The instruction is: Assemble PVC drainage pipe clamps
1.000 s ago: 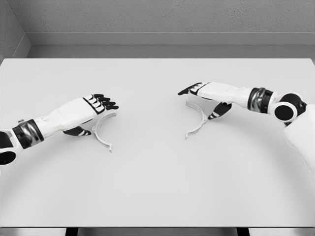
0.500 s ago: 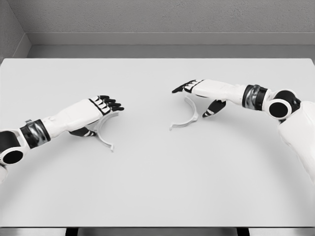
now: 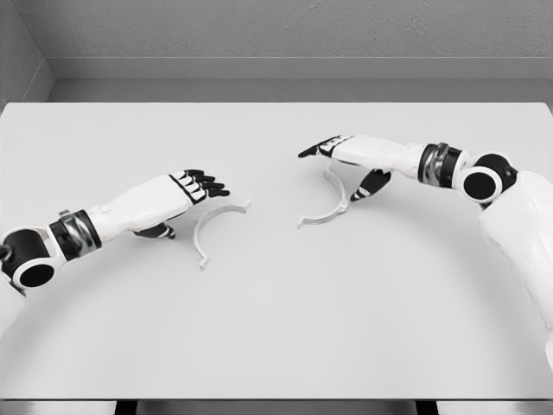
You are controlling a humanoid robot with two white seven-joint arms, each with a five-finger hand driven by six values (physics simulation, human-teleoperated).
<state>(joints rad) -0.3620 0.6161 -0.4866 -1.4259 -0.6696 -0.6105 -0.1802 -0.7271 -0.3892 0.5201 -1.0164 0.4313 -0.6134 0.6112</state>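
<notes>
two clamp halves [image 3: 216, 226] [image 3: 328, 203], bare table [image 3: 276, 328]

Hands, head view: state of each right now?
Left hand: open, fingers extended, holding nothing; left clamp half lies just beside it on the table.
Right hand: open, over the right clamp half, no grasp visible.

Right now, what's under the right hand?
One end of the right clamp half runs beneath the right hand; the rest curves out on the table. Whether the fingers touch it is hidden by the palm.
</notes>
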